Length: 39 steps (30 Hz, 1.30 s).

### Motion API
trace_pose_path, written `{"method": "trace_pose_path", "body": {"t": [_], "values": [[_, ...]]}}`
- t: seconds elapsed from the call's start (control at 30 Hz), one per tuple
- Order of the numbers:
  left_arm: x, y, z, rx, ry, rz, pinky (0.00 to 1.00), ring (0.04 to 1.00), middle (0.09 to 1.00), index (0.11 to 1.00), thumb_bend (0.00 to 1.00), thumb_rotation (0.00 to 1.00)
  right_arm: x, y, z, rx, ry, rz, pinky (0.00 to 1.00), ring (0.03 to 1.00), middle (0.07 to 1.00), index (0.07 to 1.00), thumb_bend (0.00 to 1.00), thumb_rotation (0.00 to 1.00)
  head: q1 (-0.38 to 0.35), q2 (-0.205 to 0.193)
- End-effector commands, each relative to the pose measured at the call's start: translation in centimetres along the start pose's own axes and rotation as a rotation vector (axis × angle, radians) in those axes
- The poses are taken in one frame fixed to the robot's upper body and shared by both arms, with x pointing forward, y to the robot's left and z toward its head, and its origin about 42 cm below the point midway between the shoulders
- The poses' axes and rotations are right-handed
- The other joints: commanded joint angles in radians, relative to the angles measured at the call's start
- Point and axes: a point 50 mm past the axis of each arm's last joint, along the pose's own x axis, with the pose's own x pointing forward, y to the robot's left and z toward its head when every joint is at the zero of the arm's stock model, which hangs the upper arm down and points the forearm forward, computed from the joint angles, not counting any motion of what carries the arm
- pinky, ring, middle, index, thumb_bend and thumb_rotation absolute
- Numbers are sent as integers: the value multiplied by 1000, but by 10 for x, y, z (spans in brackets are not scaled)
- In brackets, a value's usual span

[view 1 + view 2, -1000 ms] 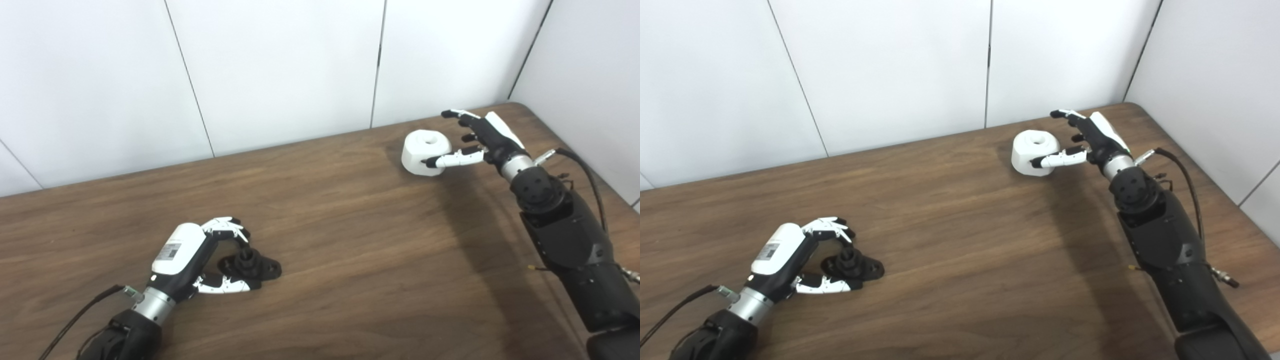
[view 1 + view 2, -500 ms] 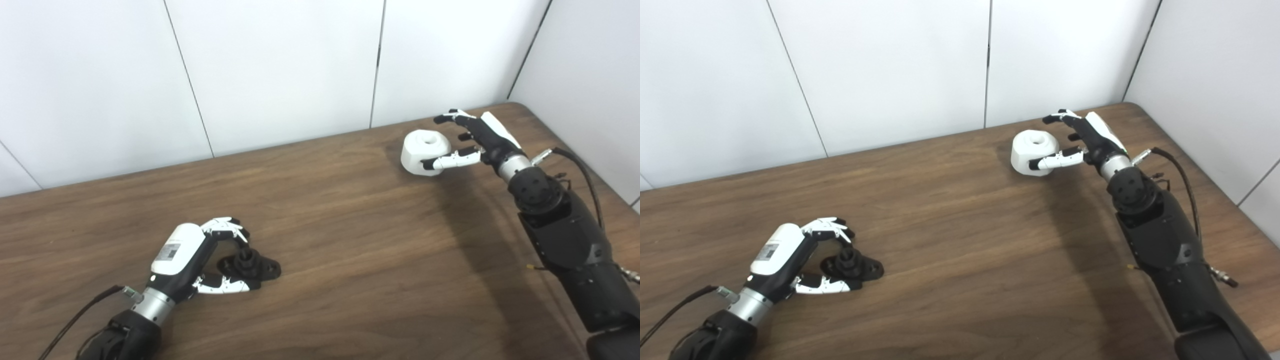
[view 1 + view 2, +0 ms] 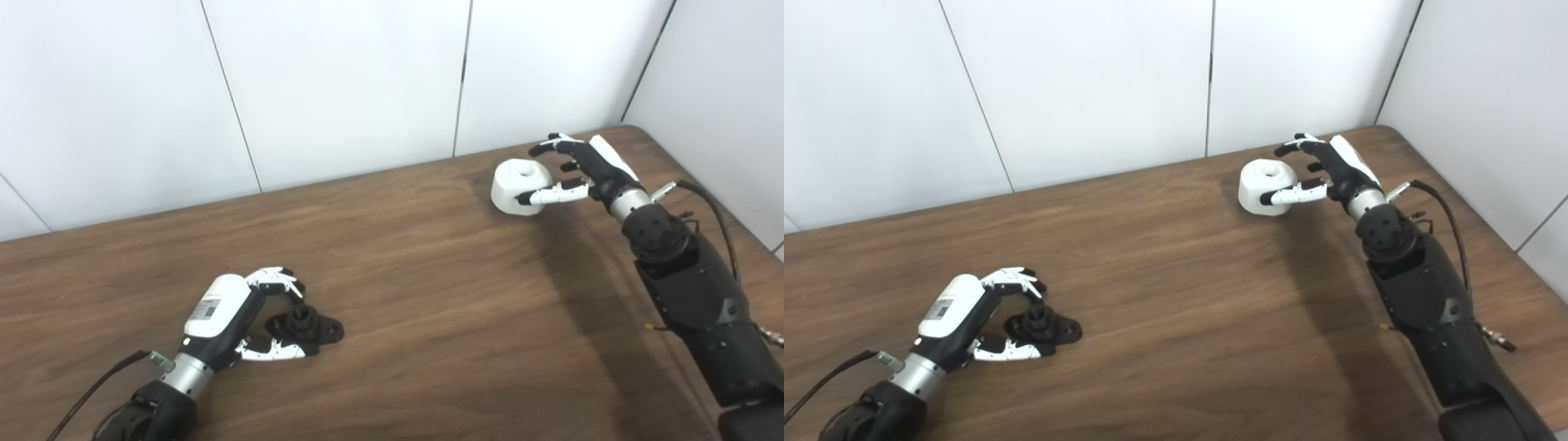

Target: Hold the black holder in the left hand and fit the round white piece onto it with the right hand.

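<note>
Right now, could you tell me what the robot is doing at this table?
It is getting ready to join two parts. The left hand is curled around the black holder, which lies on the table near the front. Far across, the right hand has its fingers open around the round white piece, which sits on the table. Neither part looks lifted yet, and nothing has been fitted.
</note>
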Motion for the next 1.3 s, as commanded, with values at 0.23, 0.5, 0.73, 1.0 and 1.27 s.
{"method": "trace_pose_path", "body": {"t": [0.23,0.5,0.73,1.0,1.27], "values": [[-11,3,-6,18,25,-27,931,814,701,483,523,51,7,-19,23,-30,-97,-69,804,927,941,714,850,266,4,6],[-15,7,-7,18,33,-27,935,817,705,483,523,52,12,-18,19,-109,-61,-22,807,943,972,812,951,338,8,13],[-15,9,-7,15,39,-21,928,809,705,483,523,51,12,-17,14,-129,-43,-15,841,967,976,842,986,345,9,12],[-13,12,-7,6,32,-16,939,814,704,483,523,50,12,-14,12,-132,-38,-12,843,966,979,825,955,311,8,12],[-12,15,-11,13,39,-12,937,811,705,483,523,49,11,-17,14,-115,-48,-29,847,965,974,797,944,311,-1,7]]}}
